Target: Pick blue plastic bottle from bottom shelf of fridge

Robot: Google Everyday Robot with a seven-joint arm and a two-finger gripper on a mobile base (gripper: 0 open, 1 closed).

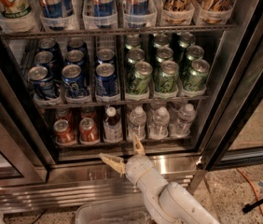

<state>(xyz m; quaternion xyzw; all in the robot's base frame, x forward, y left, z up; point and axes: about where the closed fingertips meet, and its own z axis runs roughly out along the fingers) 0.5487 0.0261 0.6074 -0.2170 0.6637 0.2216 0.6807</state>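
In the camera view, the tall stainless-steel fridge [89,174] is standing with its dark-framed glass door [245,92] swung aside at 3 o'clock, so the wire racks are lying free for reaching in. The bottom shelf [99,144], the lowest and shortest wire rack, is carrying three groups side by side. Two red metal cans [88,129] are sitting at its 9 o'clock end and three colourless water bottles [160,122] toward 3 o'clock. Between them the blue plastic bottle [112,124] is standing upright. It is small and clear, with a white screw cap, a pale label and a dark reddish-brown drink inside, and it is just beside the nearest red can. On the rack above, blue cans [106,80] and green cans [169,77] are filling separate rows. Higher up, clear plastic lane trays [102,20] are holding tall cans, probably so each drink is sliding forward in its own lane. The pale two-finger gripper [119,146] is hovering outside the fridge, over the steel sill at 6 o'clock of the bottle. Its fingers are spreading wide in a V and holding nothing. The white arm [169,199] is reaching up from 5 o'clock. I judge this wide opening is prepared for closing around the bottle body, and the neighbours standing so near are leaving little room.
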